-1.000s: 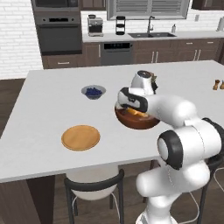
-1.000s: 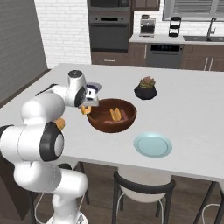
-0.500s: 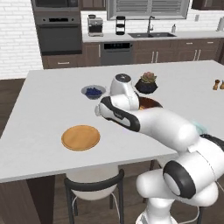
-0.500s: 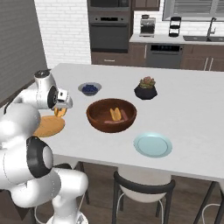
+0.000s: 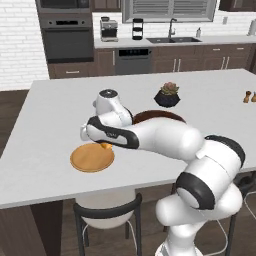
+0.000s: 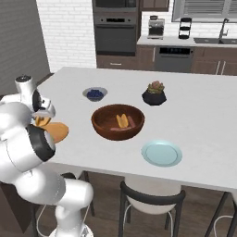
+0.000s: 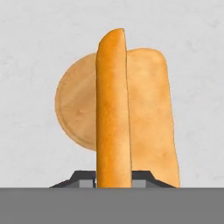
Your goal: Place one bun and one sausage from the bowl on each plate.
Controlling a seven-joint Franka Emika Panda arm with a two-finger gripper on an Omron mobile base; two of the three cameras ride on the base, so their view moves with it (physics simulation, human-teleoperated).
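Observation:
My gripper (image 5: 105, 146) is shut on a golden bun (image 5: 106, 147) and hangs just above the right edge of the tan-orange wooden plate (image 5: 90, 159). In the hand view the bun (image 7: 114, 109) stands upright between the fingers, with the wooden plate (image 7: 72, 109) under it. From the right base view the gripper (image 6: 42, 121) holds the bun (image 6: 43, 122) over that plate (image 6: 59, 132). The dark reddish-brown bowl (image 6: 118, 122) holds another bun (image 6: 121, 121) and sausages (image 6: 132, 121). The teal plate (image 6: 161, 153) lies bare near the front edge. My arm hides most of the bowl (image 5: 159, 116).
A small grey bowl of berries (image 6: 95, 94) and a black plant pot (image 6: 154, 94) stand behind the big bowl. Two small shakers (image 5: 248, 96) sit at the far right. A stool (image 6: 152, 199) stands below the counter's front edge.
My arm has swung left from the big bowl, carrying the bun across the counter to just above the wooden plate, and has come lower.

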